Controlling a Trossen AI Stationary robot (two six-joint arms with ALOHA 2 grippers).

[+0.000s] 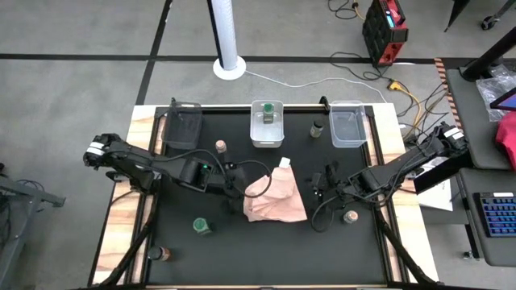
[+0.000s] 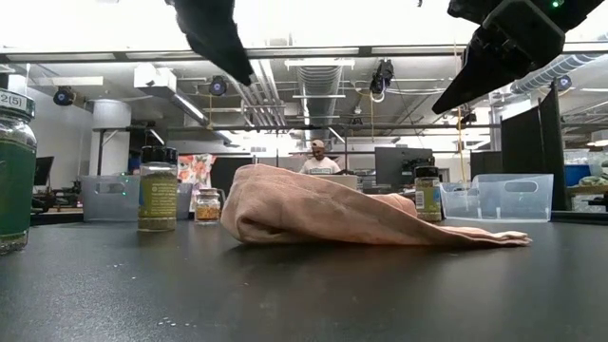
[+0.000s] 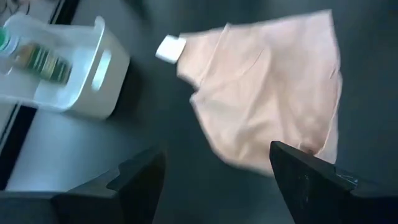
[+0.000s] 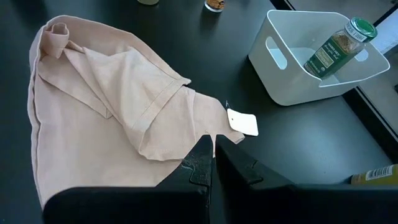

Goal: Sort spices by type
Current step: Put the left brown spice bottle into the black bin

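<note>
Only one green-lidded spice jar (image 1: 268, 112) is seen sorted, inside the white plastic middle bin (image 1: 267, 141) at upper centre. Six jars remain scattered on the black worktop (image 1: 242, 250). Beside the crumpled pink cloth (image 1: 276, 197), the left hand (image 1: 235, 187) is spread empty; the right hand (image 1: 317, 192) is pressed together.

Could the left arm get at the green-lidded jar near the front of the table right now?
Probably yes. The left gripper hovers open beside the pink cloth, holding nothing, and the green-lidded jar stands alone on bare black table near it, with nothing between them.
</note>
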